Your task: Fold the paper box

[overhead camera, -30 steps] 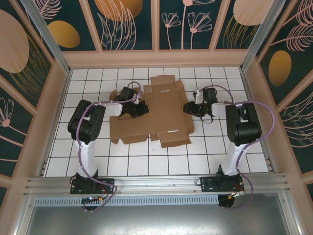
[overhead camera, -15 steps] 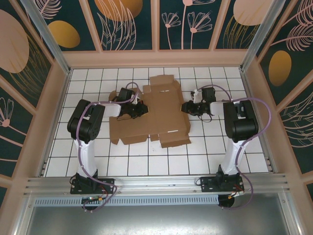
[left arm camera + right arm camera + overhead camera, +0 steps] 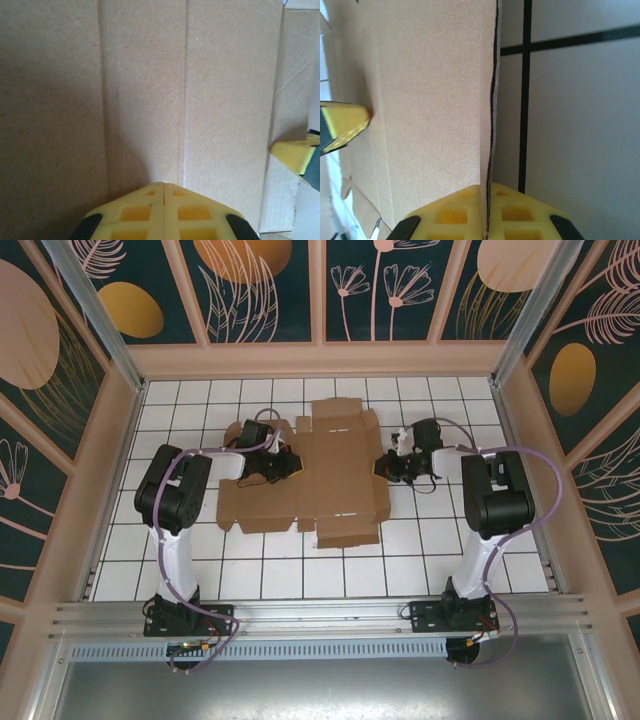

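The paper box (image 3: pixel 320 475) lies unfolded at the middle of the desk (image 3: pixel 420 550), its long axis running left to right between my arms. Its right edge sits in my right tool (image 3: pixel 486 192), clenched on the cardboard rim, so from there the sheet lies leftward. My left tool (image 3: pixel 163 186), clenched on nothing, sits over the sheet's left part, seemingly pinning it.

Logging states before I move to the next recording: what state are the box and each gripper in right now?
paper box: unfolded, lying mostly flat, right edge pinched.
left gripper: shut, nothing between its fingers, tips over the cardboard.
right gripper: shut on the paper box's right edge.
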You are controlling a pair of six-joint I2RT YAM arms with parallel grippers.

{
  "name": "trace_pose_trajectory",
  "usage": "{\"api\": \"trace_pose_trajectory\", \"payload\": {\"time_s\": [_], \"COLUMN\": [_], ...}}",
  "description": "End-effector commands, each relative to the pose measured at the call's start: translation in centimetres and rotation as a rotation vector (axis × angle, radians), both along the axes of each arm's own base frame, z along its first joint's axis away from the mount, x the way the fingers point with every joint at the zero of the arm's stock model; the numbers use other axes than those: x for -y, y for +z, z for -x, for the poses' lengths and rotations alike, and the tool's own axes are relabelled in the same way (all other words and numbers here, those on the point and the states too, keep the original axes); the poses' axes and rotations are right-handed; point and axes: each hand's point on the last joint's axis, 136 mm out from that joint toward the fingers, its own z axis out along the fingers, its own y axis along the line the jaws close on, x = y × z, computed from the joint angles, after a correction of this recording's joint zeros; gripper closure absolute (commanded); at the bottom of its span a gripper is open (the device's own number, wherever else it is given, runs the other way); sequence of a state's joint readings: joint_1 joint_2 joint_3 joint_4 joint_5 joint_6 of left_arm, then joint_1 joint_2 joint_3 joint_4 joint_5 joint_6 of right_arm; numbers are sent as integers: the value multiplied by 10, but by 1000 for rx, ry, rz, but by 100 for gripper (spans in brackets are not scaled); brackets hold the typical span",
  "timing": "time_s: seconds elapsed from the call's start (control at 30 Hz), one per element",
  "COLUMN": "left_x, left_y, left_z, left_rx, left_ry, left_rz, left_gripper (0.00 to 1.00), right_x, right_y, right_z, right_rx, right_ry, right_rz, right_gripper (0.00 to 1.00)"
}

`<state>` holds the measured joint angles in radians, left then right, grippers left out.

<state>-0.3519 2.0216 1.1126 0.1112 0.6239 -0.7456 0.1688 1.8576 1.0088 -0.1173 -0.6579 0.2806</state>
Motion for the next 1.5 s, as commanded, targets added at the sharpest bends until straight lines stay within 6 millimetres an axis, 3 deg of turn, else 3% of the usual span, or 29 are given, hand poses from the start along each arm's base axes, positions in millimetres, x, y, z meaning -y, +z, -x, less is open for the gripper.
{"api": "trace_pose_trajectory", "payload": {"time_s": [0.0,0.2,0.43,0.73,0.87,1.07,1.17,1.33,1.47], "left_x": [-10,-52,-55,-31,-27,-26,-26,-27,-28], "left_y": [36,37,4,-18,-17,-16,-15,-7,4], "left_z": [-10,-20,-16,4,7,6,6,5,2], "left_rx": [78,106,38,-30,-35,-37,-35,-20,-6], "left_ry": [37,156,142,88,87,92,96,101,113], "left_rz": [-17,-157,-196,-133,-110,-99,-99,-99,-82], "left_gripper": [100,100,100,100,100,100,100,100,100], "right_x": [15,29,20,-54,-97,-161,-183,-189,-181], "right_y": [31,56,68,107,121,108,100,105,138], "right_z": [-8,-16,-21,-31,-23,8,20,19,4], "right_rx": [64,71,85,165,235,270,297,372,496], "right_ry": [8,32,147,231,255,336,361,323,254], "right_rz": [198,502,759,809,832,861,913,1004,1050], "right_gripper": [99,100,98,93,83,79,78,75,76]}}
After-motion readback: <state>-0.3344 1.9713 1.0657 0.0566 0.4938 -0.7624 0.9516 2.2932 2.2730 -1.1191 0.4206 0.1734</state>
